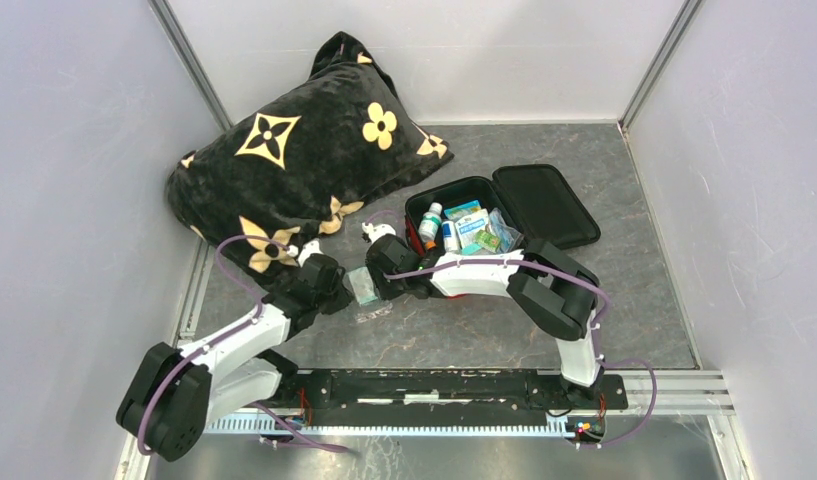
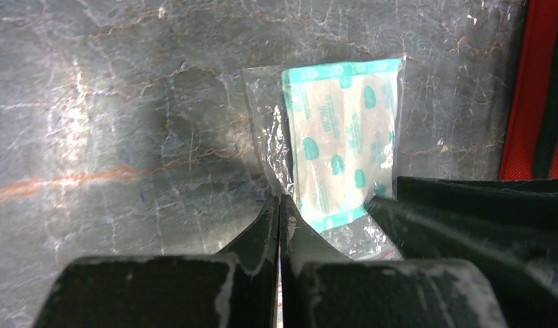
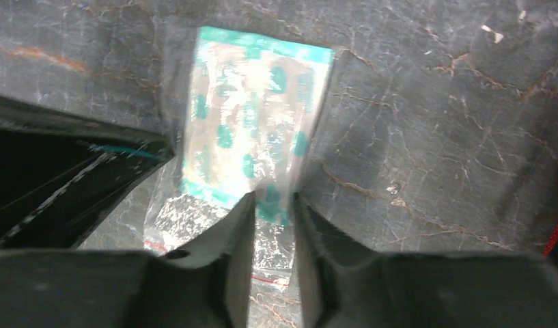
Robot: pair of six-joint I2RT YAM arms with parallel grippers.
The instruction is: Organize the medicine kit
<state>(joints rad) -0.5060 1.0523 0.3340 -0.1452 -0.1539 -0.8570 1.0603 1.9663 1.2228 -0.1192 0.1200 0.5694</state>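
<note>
The medicine kit (image 1: 454, 187) lies open mid-table, its red shell (image 2: 539, 89) and black lid (image 1: 544, 205) showing, with bottles and packets inside. To its left a clear plastic bag of teal-printed plasters (image 1: 364, 286) lies on the table between both grippers. My left gripper (image 2: 281, 199) is shut, its tips pinching the bag's (image 2: 344, 137) crinkled clear edge. My right gripper (image 3: 272, 198) stands partly open, its fingers straddling a corner of the bag (image 3: 255, 116) from the opposite side. From above, the left gripper (image 1: 342, 290) and right gripper (image 1: 377, 274) almost meet over the bag.
A large black pillow with gold flowers (image 1: 294, 160) fills the back left, close behind the left arm. White walls enclose the table on three sides. The right arm's elbow (image 1: 559, 295) arches in front of the kit.
</note>
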